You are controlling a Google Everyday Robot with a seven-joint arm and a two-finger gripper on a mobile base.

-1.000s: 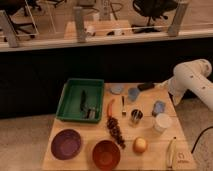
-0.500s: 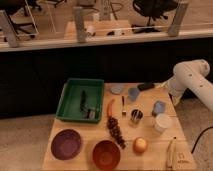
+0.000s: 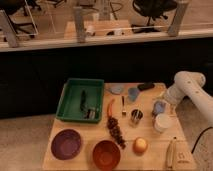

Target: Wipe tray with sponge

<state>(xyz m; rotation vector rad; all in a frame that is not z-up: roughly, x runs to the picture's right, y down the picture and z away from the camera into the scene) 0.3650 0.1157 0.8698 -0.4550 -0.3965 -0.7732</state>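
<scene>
At right edge of counter (image 3: 156, 146), gripper (image 3: 163, 101) just above sponge (image 3: 159, 107), jaws spread; tray (image 3: 71, 100) well apart, left.

Robot's hand (image 3: 165, 101) — beside the sponge (image 3: 159, 107)

The robot arm (image 3: 187, 82) is glossy white all over, built of thick, rounded tubular segments. A bulbous, dome-like joint caps its upper bend, and a fat link runs off toward the right edge of the view. A faint darker seam rings the joint. The gripper (image 3: 162, 100) is the arm's tapered lower-left end, over the right side of the wooden table (image 3: 150, 160), jaws apart.
</scene>
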